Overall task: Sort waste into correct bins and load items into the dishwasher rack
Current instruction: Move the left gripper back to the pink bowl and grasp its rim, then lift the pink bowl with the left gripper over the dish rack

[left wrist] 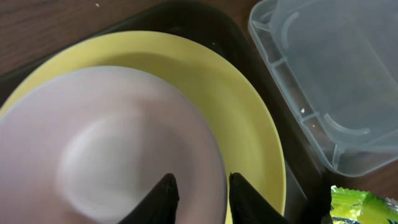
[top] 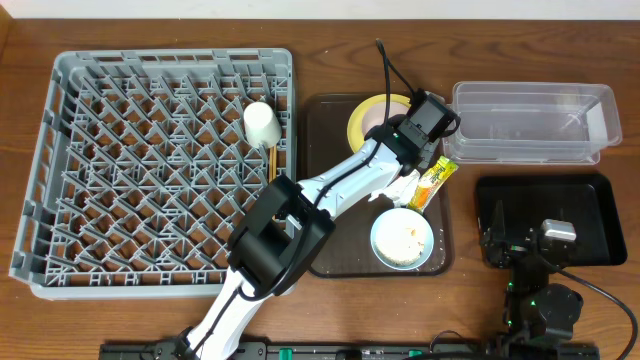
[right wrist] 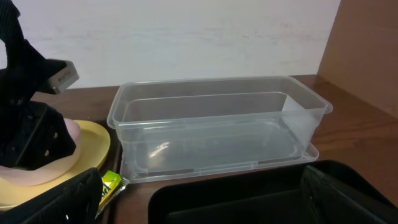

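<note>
Wooden table — at the brown tray's far edge, left gripper straddles the rim of the white bowl on the yellow plate, grip unclear — right gripper gapes, empty.

From overhead I see the whole table straight down, grey rack to black tray. My left wrist camera hangs close above the yellow plate; the right looks low across the clear container. All 3 views share both.
</note>
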